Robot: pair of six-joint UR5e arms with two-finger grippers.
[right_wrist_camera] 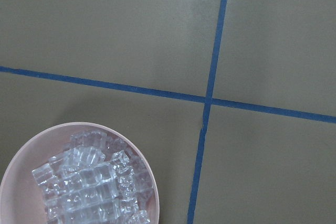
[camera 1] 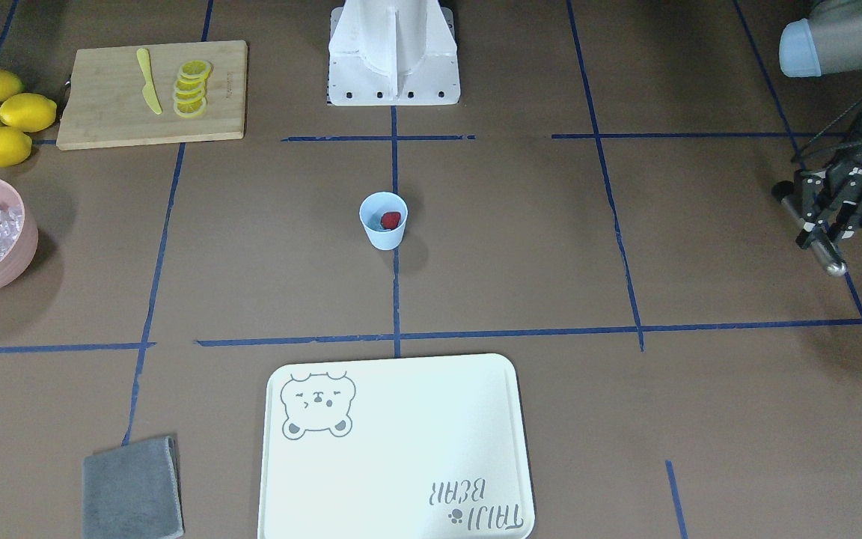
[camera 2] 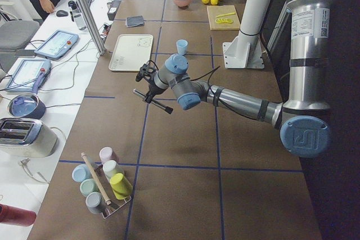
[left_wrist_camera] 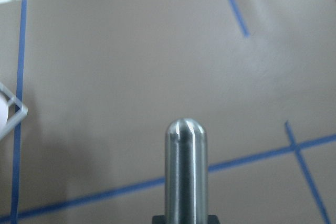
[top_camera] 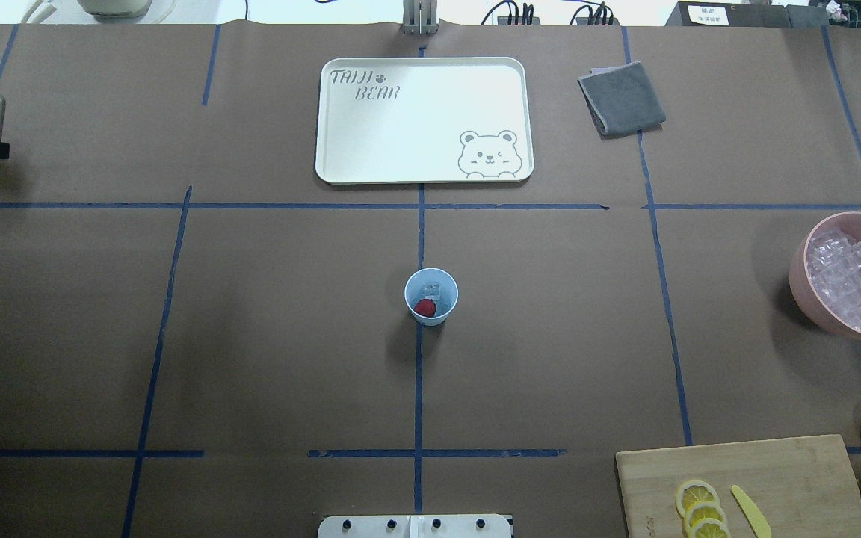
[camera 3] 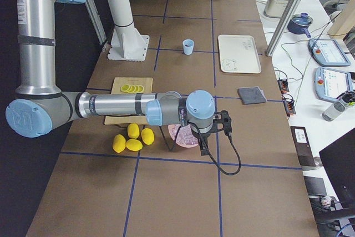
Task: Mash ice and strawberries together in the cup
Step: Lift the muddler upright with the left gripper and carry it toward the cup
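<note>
I see a white bear-print tray (camera 1: 416, 434) with a folded grey cloth (camera 1: 132, 486) near it. On the wooden cutting board (camera 1: 102, 112) lie lemon slices (camera 1: 191, 88) and a yellow knife (camera 1: 148, 81). Four whole lemons (camera 1: 27, 112) sit just beside the board, near the pink bowl (camera 1: 16, 262).

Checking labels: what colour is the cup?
The cup is pale blue; front-facing view shows best.

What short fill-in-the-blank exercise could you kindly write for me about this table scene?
The cup holds ice and one red ____.
The left gripper holds a metal rod, not yet in the ____.
More ice fills the ____ bowl.
Missing: strawberry; cup; pink.
</note>
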